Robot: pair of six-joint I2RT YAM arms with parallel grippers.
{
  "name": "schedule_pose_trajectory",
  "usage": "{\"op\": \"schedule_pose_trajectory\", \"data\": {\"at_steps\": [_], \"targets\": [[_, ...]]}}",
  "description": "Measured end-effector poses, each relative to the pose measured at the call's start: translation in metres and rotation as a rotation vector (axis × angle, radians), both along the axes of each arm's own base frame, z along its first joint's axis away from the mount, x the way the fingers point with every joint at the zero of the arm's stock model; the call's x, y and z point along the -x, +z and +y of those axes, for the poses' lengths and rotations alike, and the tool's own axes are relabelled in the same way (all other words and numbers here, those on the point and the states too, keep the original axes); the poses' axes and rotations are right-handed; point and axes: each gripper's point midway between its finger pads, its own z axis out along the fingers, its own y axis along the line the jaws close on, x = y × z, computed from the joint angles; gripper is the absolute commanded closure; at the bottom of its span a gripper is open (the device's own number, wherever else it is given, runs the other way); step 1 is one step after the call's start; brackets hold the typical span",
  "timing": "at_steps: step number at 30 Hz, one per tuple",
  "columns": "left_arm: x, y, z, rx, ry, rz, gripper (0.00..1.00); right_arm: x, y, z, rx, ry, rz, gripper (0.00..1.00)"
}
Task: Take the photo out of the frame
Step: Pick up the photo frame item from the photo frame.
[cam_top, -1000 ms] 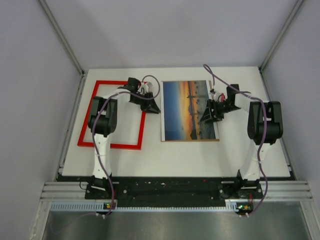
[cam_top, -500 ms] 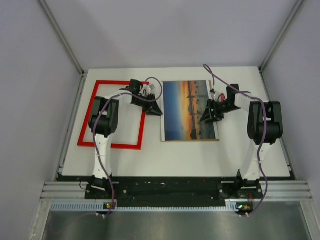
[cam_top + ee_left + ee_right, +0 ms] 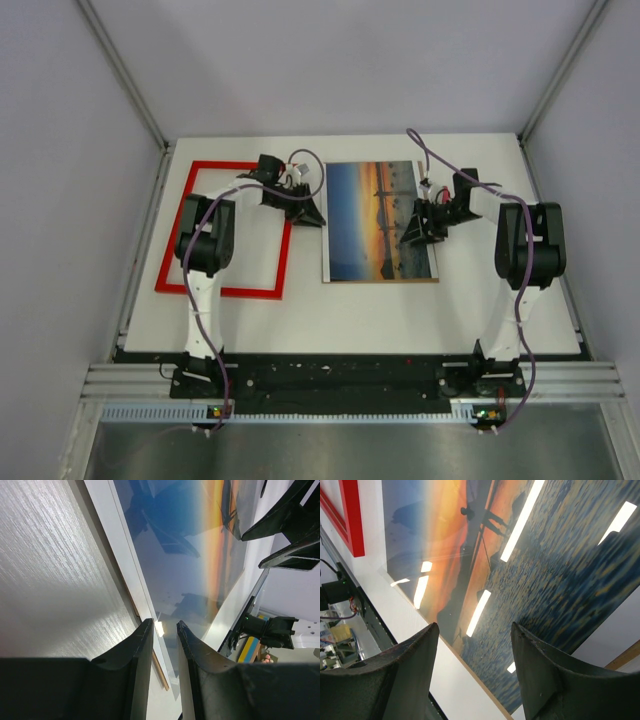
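Sunset photo (image 3: 380, 221) is lying flat between both grippers, apart from the red frame (image 3: 225, 292).
Glossy orange-and-blue print is mirroring ceiling lights; left gripper (image 3: 308, 215) is hovering at its white edge, fingers narrowly parted, empty; right gripper (image 3: 415, 228) is gaping wider, empty.

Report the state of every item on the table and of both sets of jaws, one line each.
photo: out of the frame, lying flat, picture side up, on the backing board.
frame: empty, lying flat, left of the photo and apart from it.
backing board: flat under the photo, only its brown edge showing.
left jaws: narrowly parted, holding nothing, at the photo's left edge.
right jaws: wide apart, holding nothing, over the photo's right side.
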Motion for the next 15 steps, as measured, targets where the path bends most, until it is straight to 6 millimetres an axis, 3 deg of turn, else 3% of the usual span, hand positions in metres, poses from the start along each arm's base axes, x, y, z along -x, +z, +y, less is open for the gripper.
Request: {"op": "schedule_pose_trajectory", "data": {"at_steps": [15], "targets": [[-0.0051, 0.0066, -0.0040, 0.036, 0.012, -0.007, 0.69, 0.0004, -0.0004, 0.0010, -0.008, 0.002, 0.004, 0.39]]}}
